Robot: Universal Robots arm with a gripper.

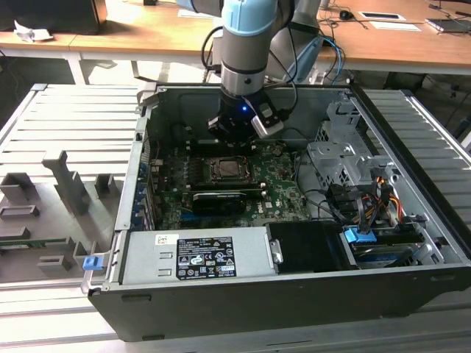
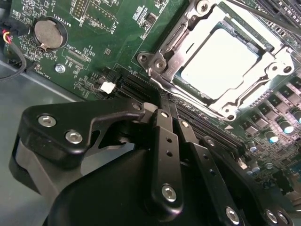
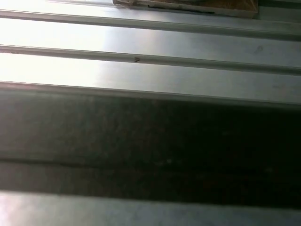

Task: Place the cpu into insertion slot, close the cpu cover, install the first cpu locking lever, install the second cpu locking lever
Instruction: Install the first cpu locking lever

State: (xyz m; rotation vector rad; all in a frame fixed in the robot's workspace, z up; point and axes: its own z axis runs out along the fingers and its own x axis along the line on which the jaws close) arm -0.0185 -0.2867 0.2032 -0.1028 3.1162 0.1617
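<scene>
Gripper: black gripper point(image 2: 165, 104) low inside the open computer case point(image 1: 294, 294), also seen under the arm in the exterior view point(image 1: 234, 131).
Fingers: the two black fingers point(image 2: 162, 141) lie pressed side by side with their tips together; nothing caught between them.
Fingertip position: tips sit at the near edge of the socket, just beside the corner of its metal frame, over the dark memory slots point(image 2: 136, 87) that run along that edge. Whether the tips touch the frame I cannot tell.
cpu: pale, glaring square point(image 2: 218, 59) lying flat in the insertion slot point(image 2: 197, 84), just beyond the fingertips.
cpu cover: silver frame plate point(image 2: 186, 40) lies down around the chip, its cut-out centre showing the chip's top; in the exterior view the socket point(image 1: 228, 170) reads as a dark square just in front of the gripper.
Locking lever: a thin metal rod point(image 2: 157, 80) runs along the socket edge nearest the fingertips; whether it is latched is not clear.
Motherboard: green board point(image 2: 94, 47) spreads off to one side of the fingers, with a round coin battery point(image 2: 48, 33) well apart from them.
First wrist view: ribbed grey metal surface point(image 3: 150, 42) above a dark band.
</scene>
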